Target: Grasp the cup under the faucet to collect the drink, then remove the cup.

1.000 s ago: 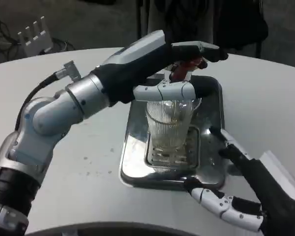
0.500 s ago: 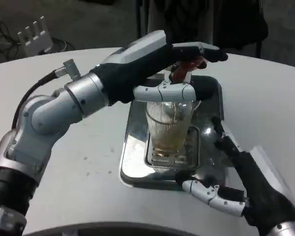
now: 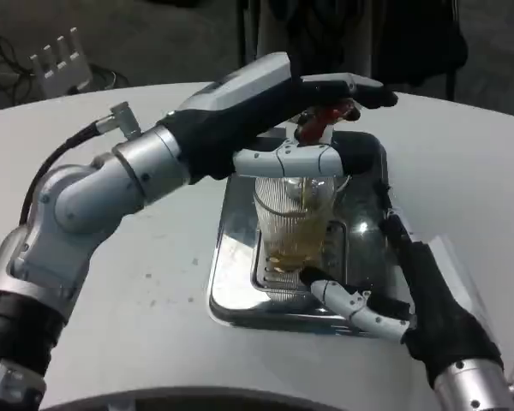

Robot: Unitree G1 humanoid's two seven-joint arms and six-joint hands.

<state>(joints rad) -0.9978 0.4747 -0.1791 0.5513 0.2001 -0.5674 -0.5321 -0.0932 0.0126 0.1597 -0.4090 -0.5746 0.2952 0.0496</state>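
Note:
A clear ribbed cup [image 3: 295,224] stands on the grate of a steel drip tray [image 3: 240,270], with amber drink in its lower part and a thin stream falling into it. My left hand [image 3: 321,120] reaches over the cup's top to the red faucet handle [image 3: 327,114] and rests on it. My right hand [image 3: 394,282] is at the tray's front right, fingers spread apart toward the cup's base, close to the cup but holding nothing.
The tray sits in the middle of a round white table [image 3: 137,282]. A white comb-like part [image 3: 60,58] lies at the far left edge. My left forearm [image 3: 128,175] crosses the table's left half.
My right hand has moved forward and left, from the table's front edge onto the tray beside the cup. The drink level in the cup has risen a little. My left hand stays on the handle.

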